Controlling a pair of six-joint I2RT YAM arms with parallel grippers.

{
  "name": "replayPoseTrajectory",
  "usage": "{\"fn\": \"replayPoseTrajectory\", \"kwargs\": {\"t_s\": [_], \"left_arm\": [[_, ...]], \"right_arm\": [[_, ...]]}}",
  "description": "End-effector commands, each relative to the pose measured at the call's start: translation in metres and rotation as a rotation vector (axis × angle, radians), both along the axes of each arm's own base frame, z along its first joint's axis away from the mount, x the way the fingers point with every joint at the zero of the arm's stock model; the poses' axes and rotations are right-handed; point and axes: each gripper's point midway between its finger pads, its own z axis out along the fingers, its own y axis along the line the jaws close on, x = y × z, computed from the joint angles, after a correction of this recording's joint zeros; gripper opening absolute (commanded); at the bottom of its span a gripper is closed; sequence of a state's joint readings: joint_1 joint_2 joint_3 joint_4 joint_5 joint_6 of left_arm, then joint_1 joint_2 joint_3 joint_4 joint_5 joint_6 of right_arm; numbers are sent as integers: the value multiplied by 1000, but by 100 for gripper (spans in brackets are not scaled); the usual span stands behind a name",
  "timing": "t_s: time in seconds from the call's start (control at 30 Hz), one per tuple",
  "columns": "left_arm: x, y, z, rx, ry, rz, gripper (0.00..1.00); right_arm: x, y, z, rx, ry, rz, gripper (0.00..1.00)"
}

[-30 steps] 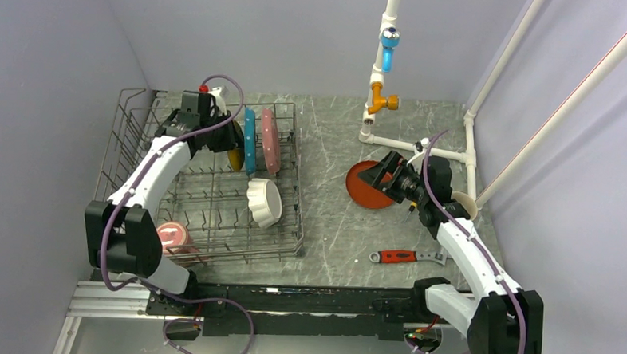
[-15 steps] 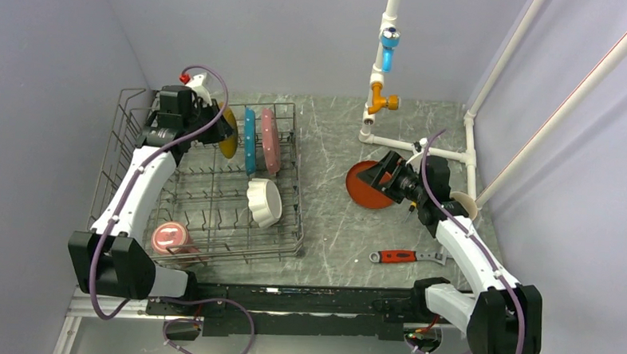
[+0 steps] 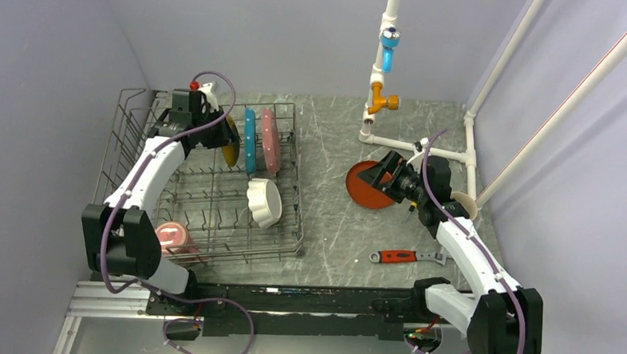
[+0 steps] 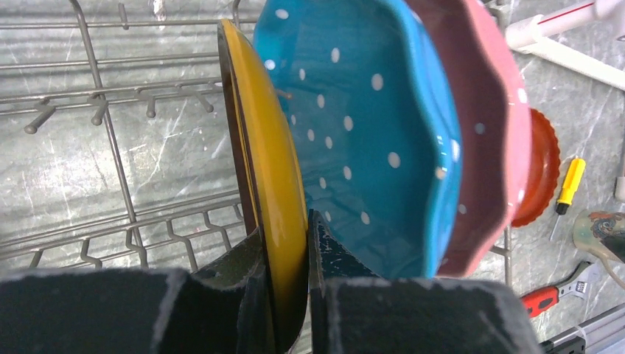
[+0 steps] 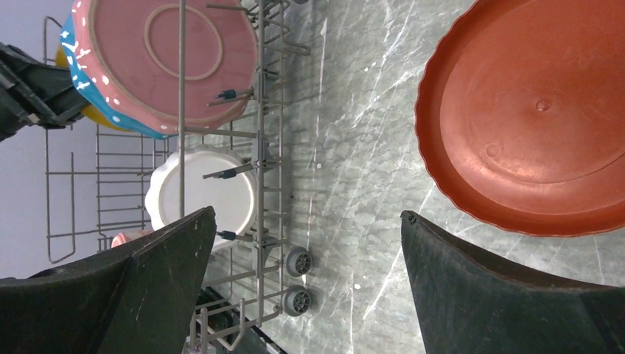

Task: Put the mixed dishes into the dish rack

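My left claw (image 4: 284, 243) is clamped on the rim of the red-brown plate with the yellow face (image 4: 269, 147) — it stands on edge in the dish rack (image 3: 300, 200) toward the table's far left corner, just beside the blue plate (image 4: 368, 110) and the pink scalloped plate (image 4: 486, 125). My right claw (image 5: 306, 214) hangs spread wide, gripping nothing, near the red plate (image 5: 531, 125) lying on the table (image 3: 332, 218) towards the right edge.

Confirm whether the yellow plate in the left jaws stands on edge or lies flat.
On edge: the yellow plate stands upright, rim pinched between the left jaws, parallel to the blue plate beside it.
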State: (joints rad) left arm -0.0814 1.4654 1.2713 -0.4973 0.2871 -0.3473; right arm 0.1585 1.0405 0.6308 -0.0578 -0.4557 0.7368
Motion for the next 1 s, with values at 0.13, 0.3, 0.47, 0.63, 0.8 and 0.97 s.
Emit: {"fn": "replayPoseTrajectory", "kwargs": {"t_s": [0.13, 0.3, 0.47, 0.63, 0.8, 0.97], "left_arm": [[13, 4, 7, 25, -37, 1, 0], [17, 10, -10, 48, 14, 27, 0], [20, 13, -17, 58, 30, 40, 1], [22, 11, -28, 49, 65, 30, 2], [25, 12, -34, 54, 86, 22, 8], [22, 10, -36, 42, 106, 14, 32]], "right_arm": [[1, 2, 22, -1, -74, 23, 99], [-2, 2, 31, 5, -119, 30, 100], [-3, 1, 33, 1, -117, 26, 100], [-5, -3, 38, -13, -138, 9, 100], [-9, -6, 33, -34, -129, 0, 100], [-12, -3, 42, -12, -158, 16, 100]]}}
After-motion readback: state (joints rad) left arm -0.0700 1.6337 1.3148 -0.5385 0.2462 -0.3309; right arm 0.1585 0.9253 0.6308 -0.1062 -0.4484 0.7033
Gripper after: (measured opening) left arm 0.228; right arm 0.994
